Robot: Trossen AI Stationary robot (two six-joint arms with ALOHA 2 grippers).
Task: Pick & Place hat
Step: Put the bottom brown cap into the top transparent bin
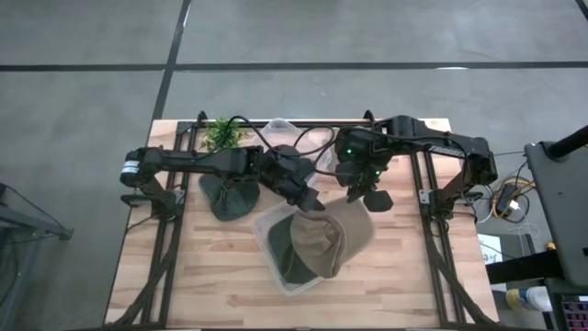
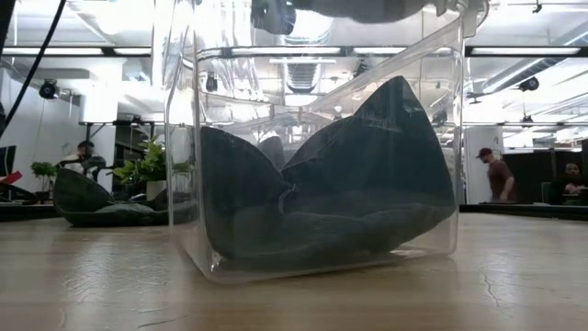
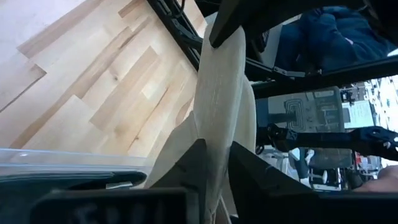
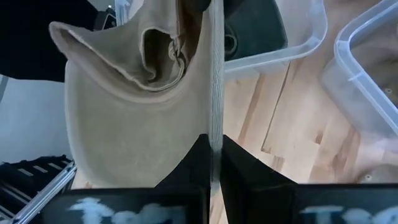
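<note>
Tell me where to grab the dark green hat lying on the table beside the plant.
Grip the dark green fabric hat at its flat brim edge nearest the table's front, coming straight down from above. It lies slumped on the wooden table, so the thin brim pinches easily, while the left arm crowds its right side.

Both arms reach inward over the table's middle. The left gripper [image 1: 312, 204] is closing on the tan hat's [image 1: 335, 241] edge. The right gripper [image 1: 360, 197] pinches its brim.

2 dark, jointed arms are showing black cables looping along their links; green indicator lights are glowing on the right arm's wrist housing, and each wrist is ending in wedge-shaped black fingers.
</note>
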